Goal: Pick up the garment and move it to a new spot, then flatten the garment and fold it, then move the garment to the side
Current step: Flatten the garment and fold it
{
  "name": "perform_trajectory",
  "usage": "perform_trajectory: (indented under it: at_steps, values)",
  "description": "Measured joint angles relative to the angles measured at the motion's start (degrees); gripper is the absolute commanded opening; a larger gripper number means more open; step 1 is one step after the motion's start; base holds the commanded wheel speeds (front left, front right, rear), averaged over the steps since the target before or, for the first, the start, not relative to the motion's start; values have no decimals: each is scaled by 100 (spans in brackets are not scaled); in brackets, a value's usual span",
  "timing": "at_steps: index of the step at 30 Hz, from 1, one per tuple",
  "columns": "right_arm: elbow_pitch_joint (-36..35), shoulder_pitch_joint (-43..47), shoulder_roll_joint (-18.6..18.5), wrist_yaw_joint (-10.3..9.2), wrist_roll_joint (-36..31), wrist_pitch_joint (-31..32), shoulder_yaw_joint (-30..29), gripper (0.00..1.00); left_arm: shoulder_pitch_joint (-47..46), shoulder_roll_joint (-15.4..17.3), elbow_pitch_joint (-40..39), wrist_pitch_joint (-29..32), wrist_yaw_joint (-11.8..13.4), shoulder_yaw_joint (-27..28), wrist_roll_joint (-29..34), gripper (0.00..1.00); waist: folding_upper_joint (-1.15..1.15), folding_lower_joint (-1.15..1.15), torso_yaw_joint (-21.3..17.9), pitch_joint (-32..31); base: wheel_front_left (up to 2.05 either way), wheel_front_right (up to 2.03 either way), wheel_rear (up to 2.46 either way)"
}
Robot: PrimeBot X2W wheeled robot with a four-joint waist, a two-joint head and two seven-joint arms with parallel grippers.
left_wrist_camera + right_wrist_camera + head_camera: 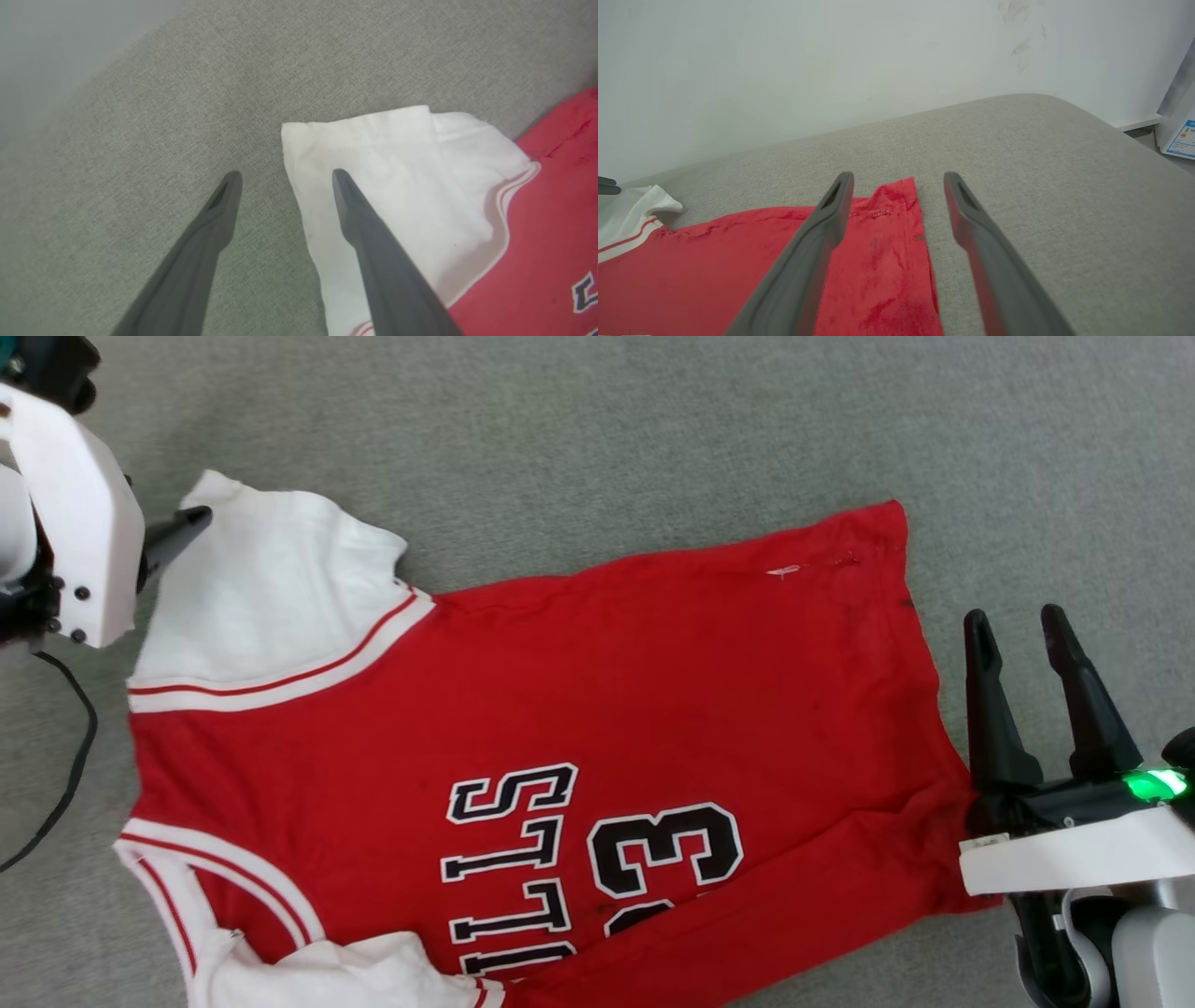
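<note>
On the red jersey-style shirt (653,691) with white sleeves, in the lower middle of the head view, you could read black, white-outlined block letters (509,854) lying sideways: an S, two Ls and part of a U, with the rest hidden by the folded-over fabric. Just right of them you had a black, white-outlined digit 3 (665,849), and below it a second digit (644,917) showed only in part. At the right edge of the left wrist view you saw a letter fragment (581,294), too partial to name. At the right edge of the right wrist view, the blue-and-white printed label (1182,137) on a white panel (1181,102) was too small for you to read.
</note>
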Motion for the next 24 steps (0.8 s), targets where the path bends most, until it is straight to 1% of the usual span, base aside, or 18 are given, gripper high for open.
perform_trajectory:
  at_steps: [3, 8, 9, 10, 11, 12, 13, 16, 20, 24]
  values:
    - [125, -22, 13, 0, 35, -89, 70, 100, -165, -3, 99, 271, 12, -58, 0, 100, 0, 0, -119, 128, 0, 0, 0]
    - [285, -108, 30, 0, 63, -193, 176, 100, -263, 42, 269, 528, 194, -179, 174, 100, 0, 0, -240, 283, 0, 0, 0]
    - [305, -122, 32, 0, 83, -203, 189, 100, -275, 51, 308, 527, 215, -188, 223, 93, 0, 0, -251, 308, 0, 0, 0]
    - [333, -134, 34, 0, 98, -212, 205, 100, -289, 55, 337, 522, 237, -189, 241, 76, 0, 0, -259, 331, 0, 0, 0]
    - [359, -141, 36, 0, 98, -213, 225, 100, -300, 51, 369, 500, 252, -189, 246, 44, 0, 0, -263, 351, 0, 0, 0]
    - [386, -142, 37, 0, 98, -213, 242, 100, -304, 40, 401, 499, 264, -190, 245, 15, 0, -1, -264, 364, 0, 0, 0]
    - [410, -143, 40, 0, 98, -215, 253, 100, -304, 21, 419, 510, 271, -207, 236, 0, 0, 0, -258, 371, 0, 0, 0]
    - [459, -168, 41, 0, 96, -219, 250, 100, -298, -31, 412, 467, 237, -261, 224, 0, 0, -1, -216, 365, 0, 0, 0]
    - [532, -217, -11, 0, 41, -157, 236, 100, -205, -236, 483, 35, 204, -276, 230, 0, 0, 0, -139, 247, 0, 0, 0]
    - [522, -205, -218, 0, -11, 55, 104, 100, -101, -437, 460, -514, 137, -316, 301, 0, 0, -1, -12, 21, 0, 0, 0]
